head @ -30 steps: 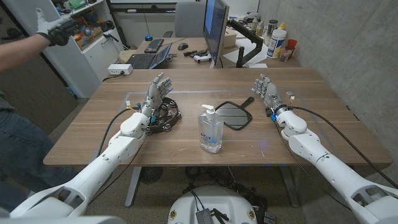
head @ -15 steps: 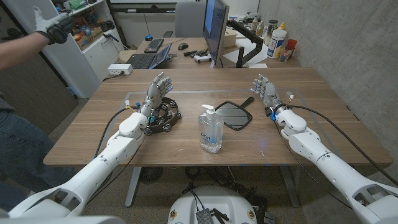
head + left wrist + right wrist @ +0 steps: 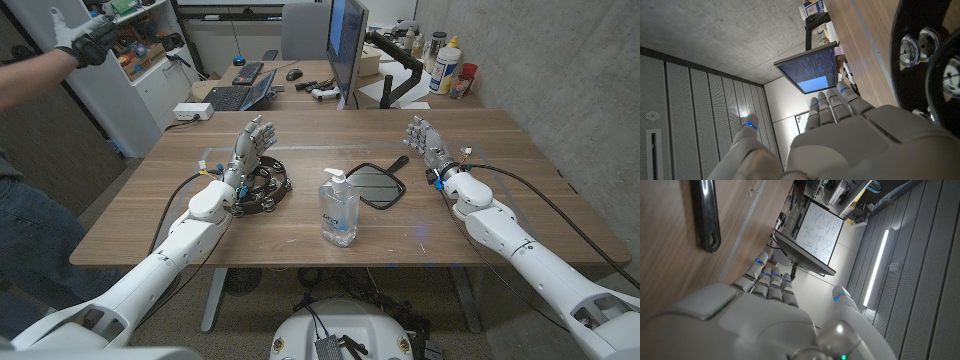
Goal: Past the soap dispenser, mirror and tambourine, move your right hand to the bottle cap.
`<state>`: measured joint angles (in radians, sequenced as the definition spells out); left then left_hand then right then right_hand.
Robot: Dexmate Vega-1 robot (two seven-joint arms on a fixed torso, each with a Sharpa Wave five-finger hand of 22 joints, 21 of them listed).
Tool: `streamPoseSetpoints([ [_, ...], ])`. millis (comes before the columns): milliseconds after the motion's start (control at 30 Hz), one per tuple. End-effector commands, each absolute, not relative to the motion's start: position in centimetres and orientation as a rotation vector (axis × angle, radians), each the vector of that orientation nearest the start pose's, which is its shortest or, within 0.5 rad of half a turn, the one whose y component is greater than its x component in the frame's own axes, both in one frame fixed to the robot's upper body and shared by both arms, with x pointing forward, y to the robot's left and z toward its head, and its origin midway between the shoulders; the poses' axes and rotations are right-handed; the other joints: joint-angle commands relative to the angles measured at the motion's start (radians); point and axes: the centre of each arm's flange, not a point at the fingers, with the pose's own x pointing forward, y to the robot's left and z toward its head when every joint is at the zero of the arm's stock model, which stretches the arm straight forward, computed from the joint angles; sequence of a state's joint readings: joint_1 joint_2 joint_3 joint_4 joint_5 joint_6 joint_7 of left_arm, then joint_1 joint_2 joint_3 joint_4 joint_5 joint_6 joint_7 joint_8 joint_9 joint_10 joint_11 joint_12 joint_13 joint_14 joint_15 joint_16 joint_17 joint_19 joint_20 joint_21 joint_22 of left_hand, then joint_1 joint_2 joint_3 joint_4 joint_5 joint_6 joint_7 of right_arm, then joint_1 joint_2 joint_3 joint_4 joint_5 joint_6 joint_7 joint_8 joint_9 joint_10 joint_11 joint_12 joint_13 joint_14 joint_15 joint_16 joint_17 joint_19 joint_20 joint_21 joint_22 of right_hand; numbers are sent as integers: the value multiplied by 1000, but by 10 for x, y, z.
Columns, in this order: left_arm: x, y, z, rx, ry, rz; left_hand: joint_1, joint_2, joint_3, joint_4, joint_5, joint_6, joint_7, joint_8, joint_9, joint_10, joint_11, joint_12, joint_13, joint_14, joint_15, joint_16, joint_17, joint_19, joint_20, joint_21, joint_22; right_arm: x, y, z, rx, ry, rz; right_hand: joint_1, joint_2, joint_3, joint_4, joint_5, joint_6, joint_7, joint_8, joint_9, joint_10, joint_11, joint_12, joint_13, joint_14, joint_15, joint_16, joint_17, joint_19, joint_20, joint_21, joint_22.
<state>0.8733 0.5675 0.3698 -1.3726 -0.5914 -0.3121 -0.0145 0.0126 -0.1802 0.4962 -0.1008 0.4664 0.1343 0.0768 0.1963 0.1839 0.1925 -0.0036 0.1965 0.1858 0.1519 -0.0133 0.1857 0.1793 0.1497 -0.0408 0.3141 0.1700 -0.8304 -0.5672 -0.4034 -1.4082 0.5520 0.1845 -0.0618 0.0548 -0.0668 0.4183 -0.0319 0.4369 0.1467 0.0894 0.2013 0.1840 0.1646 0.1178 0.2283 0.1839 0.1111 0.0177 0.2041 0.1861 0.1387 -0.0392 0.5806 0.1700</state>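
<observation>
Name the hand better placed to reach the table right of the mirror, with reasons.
Right. The right hand stands open just right of the mirror; the left hand is by the tambourine, with the soap dispenser and mirror between.

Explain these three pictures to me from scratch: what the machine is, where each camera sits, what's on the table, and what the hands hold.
This is a two-armed robot standing at a wooden table, each arm ending in a fingered hand. The wide picture comes from a camera on its head, looking down. The other two come from cameras on the wrists, looking along the palm of each hand, so the room appears turned around. On the table: a soap dispenser in the middle, a black hand mirror behind it, and a tambourine by the left hand. The right hand is raised, fingers apart. Both hands hold nothing.
</observation>
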Motion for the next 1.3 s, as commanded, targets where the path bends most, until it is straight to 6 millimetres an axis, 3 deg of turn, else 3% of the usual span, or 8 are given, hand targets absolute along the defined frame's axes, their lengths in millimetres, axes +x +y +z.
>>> streamPoseSetpoints([
  [33,632,295,-18,64,-648,-213,14,-1,-6,-4,6,6,1,5,4,7,-2,5,3,7,1,8,2,10,-19,-3,4,642,-280,1,-167,-559,144,16,2,-3,-5,8,16,-6,9,1,12,-5,2,2,11,-2,6,0,3,-53,-6,3],
  [1300,631,297,-19,80,-643,-205,25,5,-23,-17,24,15,-2,7,4,8,-1,4,2,8,1,6,2,14,-17,-19,5,636,-282,14,-325,-509,41,41,16,-19,-22,31,65,-32,16,2,49,-17,8,2,24,-12,1,-1,-3,-49,-37,3],
])
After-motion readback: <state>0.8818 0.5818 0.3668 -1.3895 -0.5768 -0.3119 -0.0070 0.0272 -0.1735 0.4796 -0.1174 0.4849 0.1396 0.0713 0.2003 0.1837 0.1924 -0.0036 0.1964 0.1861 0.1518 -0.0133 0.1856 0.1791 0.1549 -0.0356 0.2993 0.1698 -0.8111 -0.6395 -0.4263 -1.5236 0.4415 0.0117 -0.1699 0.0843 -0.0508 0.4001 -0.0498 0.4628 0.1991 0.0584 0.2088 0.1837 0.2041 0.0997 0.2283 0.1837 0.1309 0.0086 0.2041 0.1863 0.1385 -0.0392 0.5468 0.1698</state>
